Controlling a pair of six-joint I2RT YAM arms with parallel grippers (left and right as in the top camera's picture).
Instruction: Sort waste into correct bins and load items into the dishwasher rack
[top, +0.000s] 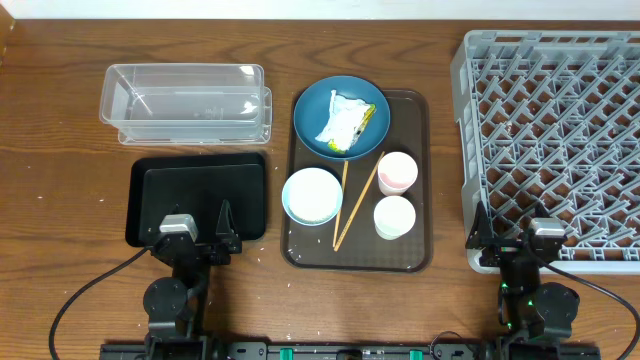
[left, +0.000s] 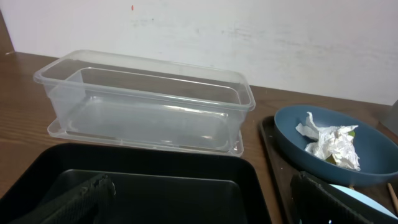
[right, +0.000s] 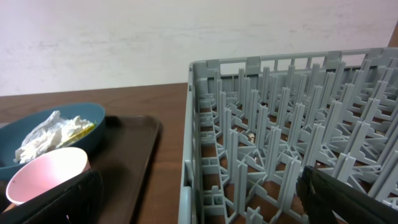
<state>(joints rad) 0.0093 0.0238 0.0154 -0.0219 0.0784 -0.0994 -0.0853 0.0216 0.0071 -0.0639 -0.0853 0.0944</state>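
Note:
A dark blue plate (top: 340, 115) with a crumpled white wrapper (top: 341, 124) on it sits at the back of the brown serving tray (top: 415, 255). The pale bowl (top: 312, 195), two chopsticks (top: 352, 203), a white cup and a pink cup (top: 397, 172) (top: 394, 216) also lie on that tray. The clear tub (top: 185, 100) stands at the back left, with the black tray (top: 200, 195) in front of it. The grey rack (top: 555, 140) is at the right. My left gripper (top: 198, 235) is open and empty over the black tray's near edge. My right gripper (top: 512, 238) is open and empty at the rack's near left corner. I cannot make out any rice grains.
The left wrist view shows the tub (left: 149, 99), the black tray (left: 143, 186) and the plate (left: 373, 149) with the wrapper (left: 329, 143). The right wrist view shows the rack's wall (right: 199, 124), a cup (right: 46, 174) and the plate (right: 93, 118). A white wall stands behind the table.

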